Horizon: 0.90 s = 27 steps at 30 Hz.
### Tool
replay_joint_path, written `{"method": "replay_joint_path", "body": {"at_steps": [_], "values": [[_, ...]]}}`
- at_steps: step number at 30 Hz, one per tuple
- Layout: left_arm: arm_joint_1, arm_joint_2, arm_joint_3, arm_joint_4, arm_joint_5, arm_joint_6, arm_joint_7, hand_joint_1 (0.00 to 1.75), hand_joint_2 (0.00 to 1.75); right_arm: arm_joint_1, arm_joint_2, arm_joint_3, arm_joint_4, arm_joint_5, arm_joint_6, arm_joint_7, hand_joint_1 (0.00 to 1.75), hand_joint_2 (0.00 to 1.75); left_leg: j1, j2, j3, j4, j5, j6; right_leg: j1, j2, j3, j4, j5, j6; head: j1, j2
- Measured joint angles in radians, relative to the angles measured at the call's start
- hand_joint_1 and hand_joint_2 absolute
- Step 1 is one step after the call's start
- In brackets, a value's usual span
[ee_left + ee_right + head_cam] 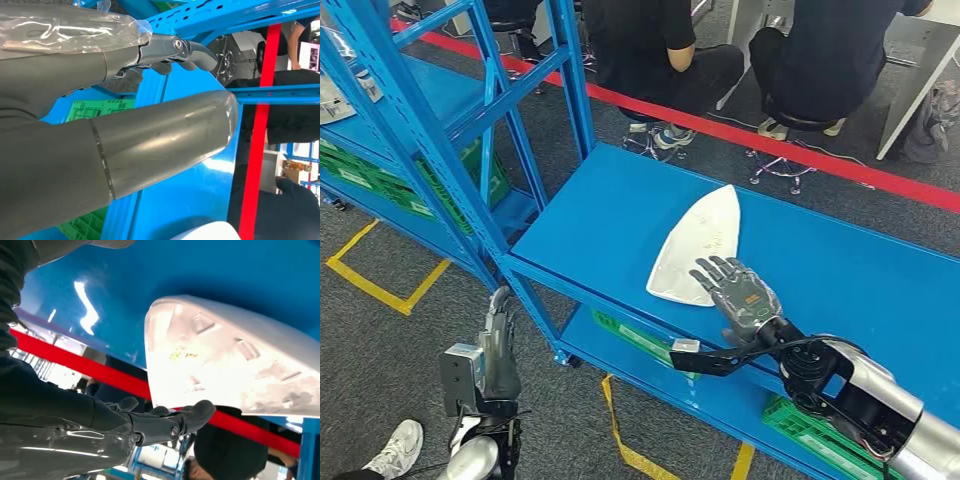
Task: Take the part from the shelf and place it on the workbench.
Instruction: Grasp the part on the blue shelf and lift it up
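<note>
The white teardrop-shaped part (697,246) lies flat on the blue tabletop (848,290), its long axis running from the broad rounded end nearest the robot to the point aimed away, toward the seated people (803,60); the right robot hand (737,290) hovers at that broad end, fingers spread over its edge, holding nothing, though contact with the plastic cannot be told; the left robot hand (498,345) hangs low beside the shelf frame (501,140), well apart, empty, fingers loosely extended; the right is clearly nearer, and the placing looks about done.
</note>
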Motion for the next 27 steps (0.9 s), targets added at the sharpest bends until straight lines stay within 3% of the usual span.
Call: {"method": "replay_joint_path", "body": {"at_steps": [27], "values": [[-0.008,-0.002,-0.002,0.0,-0.001,-0.011,0.002,0.0,0.0,0.006,0.002,-0.045,0.131,-0.006,-0.055,-0.048,0.0,1.75,0.0,0.0,0.001,0.0,0.0,0.0,0.0,0.0,0.001,0.0,0.0,0.0,0.0,0.0]]}}
